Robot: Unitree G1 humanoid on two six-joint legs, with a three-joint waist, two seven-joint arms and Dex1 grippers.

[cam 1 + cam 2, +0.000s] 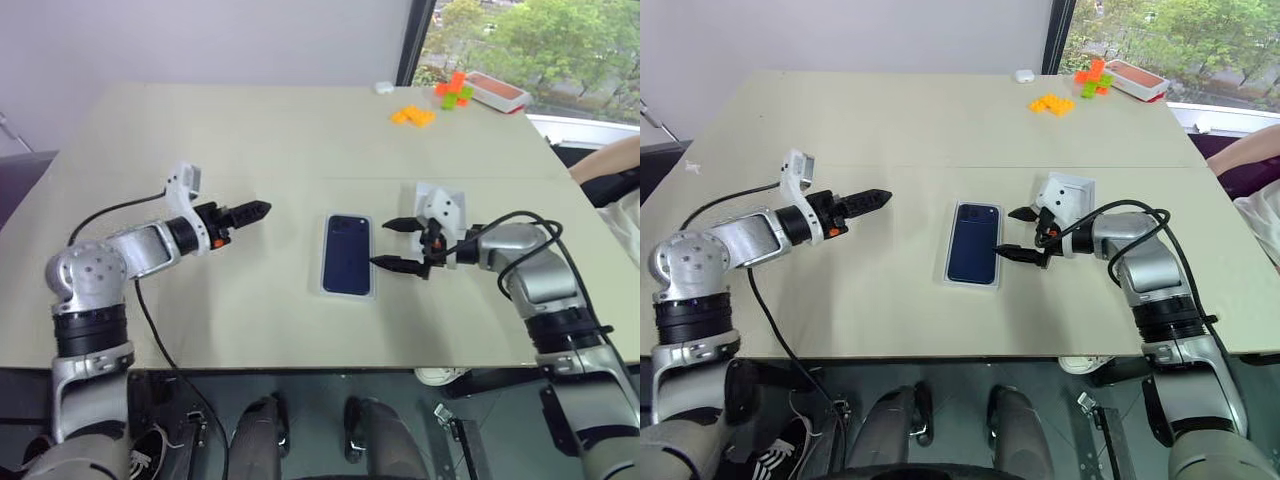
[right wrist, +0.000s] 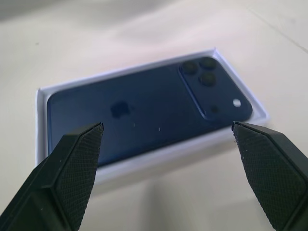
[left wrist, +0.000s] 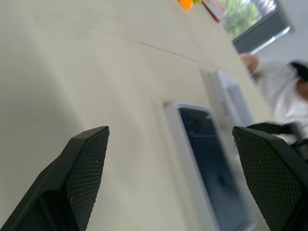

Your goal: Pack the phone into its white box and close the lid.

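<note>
The dark blue phone (image 1: 347,253) lies camera side up inside the white box (image 2: 159,156) at the middle of the table. My right gripper (image 1: 385,243) stands open just right of the box, its fingertips level with the phone's long edge and not touching it. Off to the box's left, a good hand's width away above the table, my left gripper (image 1: 252,212) points toward the box, open and empty. A shallow white shell (image 1: 441,204), apparently the lid, lies behind my right gripper and is partly hidden by it.
Orange blocks (image 1: 413,116), green blocks (image 1: 455,95), a red-rimmed tray (image 1: 497,92) and a small white object (image 1: 384,87) sit at the far right of the table. A person's sleeve (image 1: 610,165) shows past the right edge.
</note>
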